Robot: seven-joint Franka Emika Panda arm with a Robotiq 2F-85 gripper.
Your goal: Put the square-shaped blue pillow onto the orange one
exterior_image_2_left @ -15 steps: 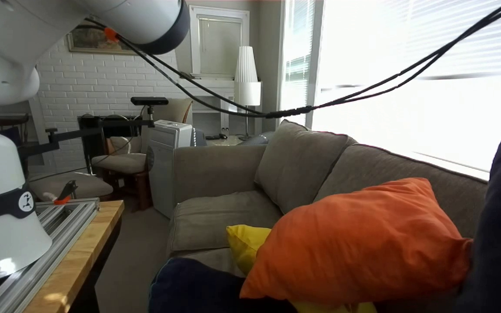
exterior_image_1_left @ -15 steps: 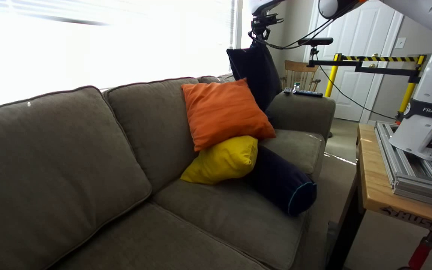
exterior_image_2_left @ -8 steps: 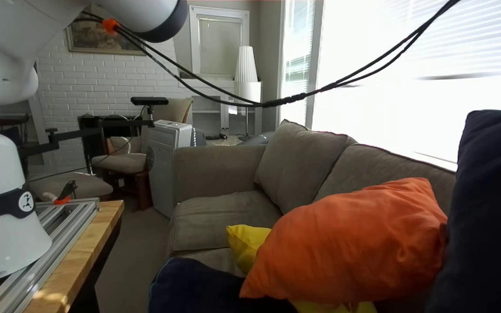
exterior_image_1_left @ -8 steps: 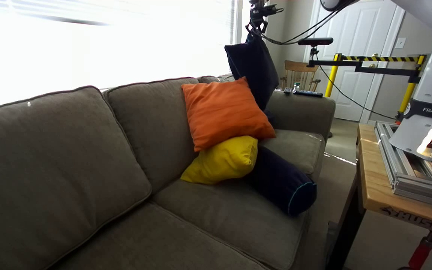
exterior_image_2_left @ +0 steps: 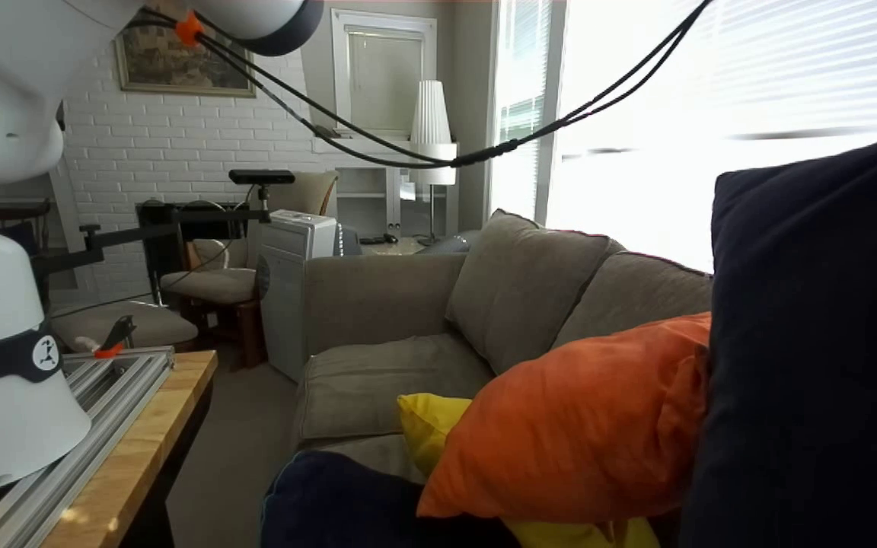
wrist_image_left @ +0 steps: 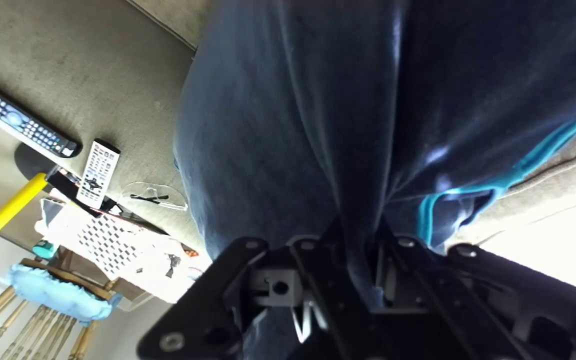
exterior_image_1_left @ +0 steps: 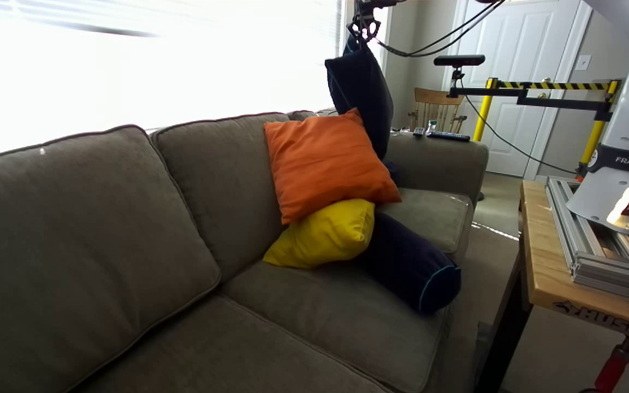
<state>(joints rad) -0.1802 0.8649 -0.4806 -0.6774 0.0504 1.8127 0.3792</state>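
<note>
Dark navy, the square blue pillow [exterior_image_1_left: 363, 93] hangs near upright below the gripper [wrist_image_left: 360, 237], which is clamped on a gathered fold; the orange pillow [exterior_image_1_left: 328, 166] lies beside it, away from the armrest [exterior_image_1_left: 440, 164], so the carry likely goes sideways.

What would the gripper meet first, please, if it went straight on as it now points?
The gripper points down into the square blue pillow it holds, so that fabric comes first; beyond it, perhaps the sofa or orange pillow, but depth is unclear.
</note>
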